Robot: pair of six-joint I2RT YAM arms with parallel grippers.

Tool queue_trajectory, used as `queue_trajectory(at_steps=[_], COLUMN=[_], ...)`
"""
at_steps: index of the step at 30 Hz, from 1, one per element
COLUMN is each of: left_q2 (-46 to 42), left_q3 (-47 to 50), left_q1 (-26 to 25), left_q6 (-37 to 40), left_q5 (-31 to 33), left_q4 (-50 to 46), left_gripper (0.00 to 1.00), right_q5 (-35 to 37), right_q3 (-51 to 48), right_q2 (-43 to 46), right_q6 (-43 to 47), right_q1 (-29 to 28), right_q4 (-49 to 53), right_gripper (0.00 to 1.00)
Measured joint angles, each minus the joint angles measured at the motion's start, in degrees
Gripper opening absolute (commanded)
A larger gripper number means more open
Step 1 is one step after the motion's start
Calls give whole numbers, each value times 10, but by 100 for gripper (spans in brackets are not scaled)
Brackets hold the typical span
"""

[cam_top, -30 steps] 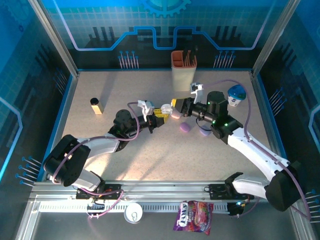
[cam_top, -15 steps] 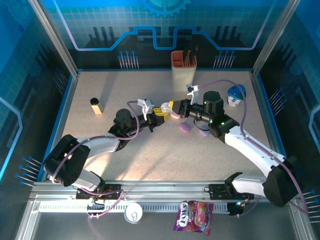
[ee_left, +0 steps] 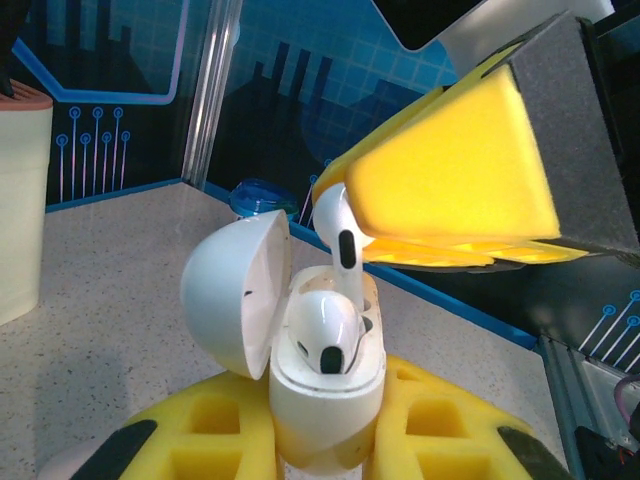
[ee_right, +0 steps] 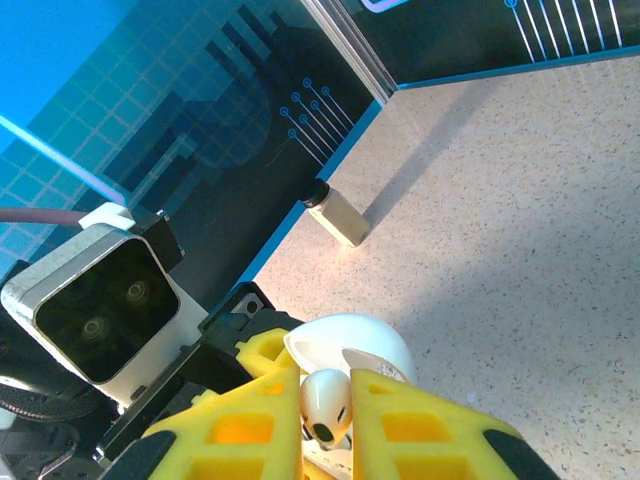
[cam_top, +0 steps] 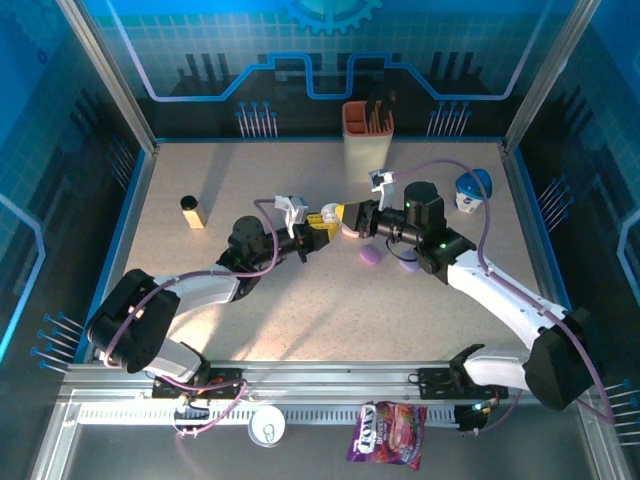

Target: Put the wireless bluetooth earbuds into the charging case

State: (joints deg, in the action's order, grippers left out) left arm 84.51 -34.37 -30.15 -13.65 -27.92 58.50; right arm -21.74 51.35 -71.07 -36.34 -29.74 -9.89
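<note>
The left claw (ee_left: 322, 420) is closed narrow on the lower body of the white charging case (ee_left: 325, 395). Its yellow pads press the case from both sides and hold it upright above the worktop (cam_top: 300, 300). The lid (ee_left: 232, 290) of the case stands open, swung to the left side of the case in the left wrist view. The first earbud (ee_left: 322, 338), white, sits in the nearer socket of the case.

The right claw (ee_right: 322, 395) is pinched on the second earbud (ee_left: 338, 232), also white, and holds it just above the case. The stem of this earbud points down to the opening behind the first earbud. If it touches the socket, I cannot tell.

In the top view a purple pebble case (cam_top: 370, 255) lies on the worktop near the charging case, to its right and toward the arm bases. A lilac pebble case (cam_top: 408, 263) lies further right of it. A tall cup holder (cam_top: 367, 140) stands behind the charging case, well apart. A small bottle (cam_top: 192, 211) with a black cap stands far to the left of the charging case.
</note>
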Motion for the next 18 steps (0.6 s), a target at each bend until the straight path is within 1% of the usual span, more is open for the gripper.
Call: queue_trajectory(at_steps=[4, 10, 14, 18], left_q2=[0, 0, 0, 0], left_q3=[0, 0, 0, 0], left_q1=[0, 0, 0, 0], left_q6=[-1, -7, -11, -13], left_q5=[0, 0, 0, 0], left_q4=[-2, -8, -9, -1], left_gripper=[0, 0, 0, 0], right_q5=[-2, 4, 16, 28], right_q3=[0, 0, 8, 9], right_q2=[0, 0, 0, 3], right_q6=[2, 20, 33, 37], right_q1=[0, 0, 0, 0], right_q4=[3, 27, 47, 62], right_gripper=[16, 26, 41, 51])
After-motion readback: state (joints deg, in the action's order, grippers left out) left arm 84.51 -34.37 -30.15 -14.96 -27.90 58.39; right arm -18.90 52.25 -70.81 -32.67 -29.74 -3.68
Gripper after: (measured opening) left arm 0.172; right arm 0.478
